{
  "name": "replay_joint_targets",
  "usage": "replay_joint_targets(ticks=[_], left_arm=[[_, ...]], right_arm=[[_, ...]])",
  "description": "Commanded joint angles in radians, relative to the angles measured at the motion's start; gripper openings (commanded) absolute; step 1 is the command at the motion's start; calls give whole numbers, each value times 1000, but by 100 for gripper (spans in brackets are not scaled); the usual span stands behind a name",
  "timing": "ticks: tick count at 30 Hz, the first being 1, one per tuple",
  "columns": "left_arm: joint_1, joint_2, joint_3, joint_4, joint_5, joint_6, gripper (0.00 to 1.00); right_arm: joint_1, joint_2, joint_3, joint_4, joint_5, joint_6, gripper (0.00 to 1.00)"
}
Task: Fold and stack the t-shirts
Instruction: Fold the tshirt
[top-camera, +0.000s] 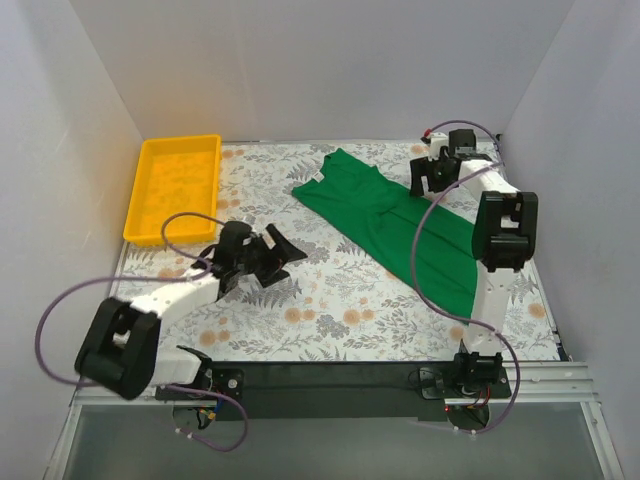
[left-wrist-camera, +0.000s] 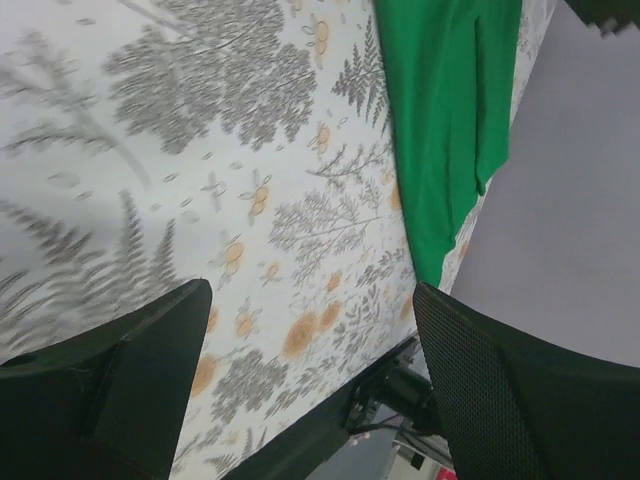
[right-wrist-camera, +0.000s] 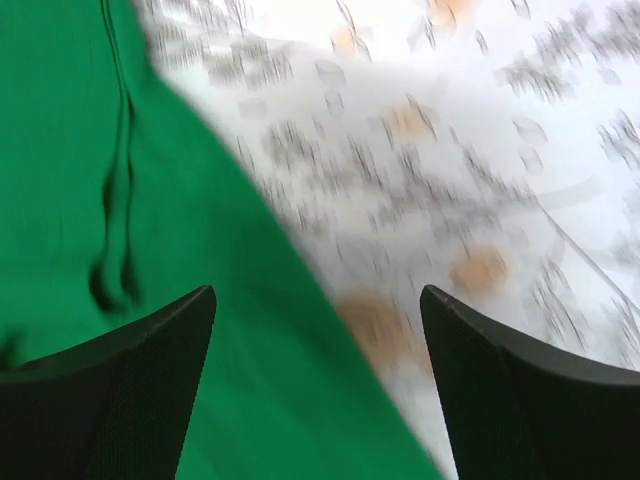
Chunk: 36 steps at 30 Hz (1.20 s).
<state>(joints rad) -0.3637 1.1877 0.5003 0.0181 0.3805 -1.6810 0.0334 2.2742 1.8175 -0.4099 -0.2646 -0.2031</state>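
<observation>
One green t-shirt (top-camera: 400, 225) lay on the floral table cover (top-camera: 330, 310), right of centre. It was drawn into a long band running from the far middle toward the near right edge. A pale tag showed at the far-left end, so the collar pointed away from the arms. The narrow shape suggested the sides were already turned in lengthwise, though the layers could not be told apart. No second shirt was seen.

The right gripper (top-camera: 430, 175) stood at the far right, beside the band's upper edge. In its wrist view the fingers (right-wrist-camera: 130, 380) were spread wide with nothing between them. The fabric's edge ran diagonally below them, green under one finger and bare cover under the other. The view was blurred, and contact with the cloth could not be judged. That placement read as drawing away from an edge, probably just after letting go of it.

The left gripper (top-camera: 288, 258) was over bare cover near the table's middle, apart from the shirt. Its fingers (left-wrist-camera: 150, 370) were wide open and empty, with the green hem visible beyond them. It was likely moving in to grip the cloth, already near enough to reach the band.

The yellow tray (top-camera: 180, 140) sat in the far left corner, well apart and holding nothing. It was presumably the stacking place, and the shirt looked too long for it as it lay, so crosswise folds seemed due.
</observation>
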Motion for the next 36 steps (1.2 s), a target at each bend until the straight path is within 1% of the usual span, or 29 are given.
replay_joint_targets(ticks=[1, 2, 3, 4, 5, 6, 7, 8, 9, 12, 13, 14, 15, 17, 18, 19, 21, 22, 24, 25, 28, 29, 31, 32, 33, 34, 35, 36], left_arm=[[-116, 220, 194, 46, -195, -178, 81], [-148, 343, 234, 39, -251, -199, 79], [-161, 401, 280, -42, -281, -274, 79], [-173, 456, 343, -84, -308, -298, 78], [-196, 571, 453, -139, -368, -330, 77], [-207, 622, 522, -258, -420, -385, 77], [-213, 683, 582, -312, -431, -402, 76], [-215, 731, 694, -363, -440, -417, 73], [-216, 819, 737, -430, -440, -418, 73], [-218, 916, 831, -454, -454, -425, 71], [-218, 935, 852, -458, -460, -424, 69], [-216, 957, 877, -469, -463, -419, 68], [-218, 975, 924, -499, -465, -416, 65], [-218, 1020, 957, -529, -469, -405, 60], [-216, 1030, 977, -532, -469, -402, 52], [-216, 1050, 985, -534, -474, -396, 49], [-216, 1067, 1006, -534, -485, -362, 39], [-216, 1085, 1030, -532, -491, -347, 28], [-216, 1092, 1047, -534, -497, -298, 17], [-215, 1092, 1049, -531, -497, -286, 11], [-207, 1063, 1031, -515, -508, -224, 3], [-202, 1050, 999, -504, -500, -206, 0], [-190, 994, 957, -466, -491, -143, 0], [-169, 972, 895, -431, -464, -120, 0], [-155, 913, 859, -410, -447, -65, 0], [-120, 886, 818, -391, -422, -45, 0], [-98, 851, 744, -344, -364, -10, 0], [-75, 795, 704, -324, -315, 51, 0]], right_arm=[[-12, -262, -181, 3, -77, -184, 91], [-16, -309, -226, 2, -128, -208, 91], [-21, -358, -285, 2, -145, -232, 91], [-23, -451, -378, 3, -153, -245, 91], [-21, -497, -429, 3, -180, -265, 91], [-24, -543, -472, 2, -195, -265, 91], [-23, -632, -551, 3, -208, -263, 91], [-24, -672, -584, 3, -247, -246, 91], [-53, -749, -615, 5, -269, -237, 91], [-81, -852, -734, 28, -343, -181, 91], [-87, -914, -768, 69, -379, -173, 91], [-95, -944, -840, 89, -384, -164, 92], [-113, -972, -869, 114, -383, -156, 93], [-136, -1027, -906, 137, -389, -153, 94], [-159, -1032, -920, 137, -395, -139, 94], [-170, -1032, -926, 137, -409, -130, 94], [-193, -1029, -935, 137, -452, -124, 94], [-197, -1032, -939, 137, -456, -121, 94], [-208, -1038, -939, 134, -466, -121, 94], [-210, -1047, -940, 135, -470, -119, 94], [-213, -1058, -949, 135, -492, -121, 93], [-213, -1061, -951, 135, -493, -121, 93], [-213, -1068, -954, 135, -495, -124, 93], [-213, -1071, -955, 135, -498, -127, 93], [-213, -1073, -957, 134, -504, -130, 93], [-213, -1075, -960, 132, -518, -131, 93], [-213, -1075, -959, 129, -524, -136, 93], [-213, -1070, -957, 126, -533, -140, 93]])
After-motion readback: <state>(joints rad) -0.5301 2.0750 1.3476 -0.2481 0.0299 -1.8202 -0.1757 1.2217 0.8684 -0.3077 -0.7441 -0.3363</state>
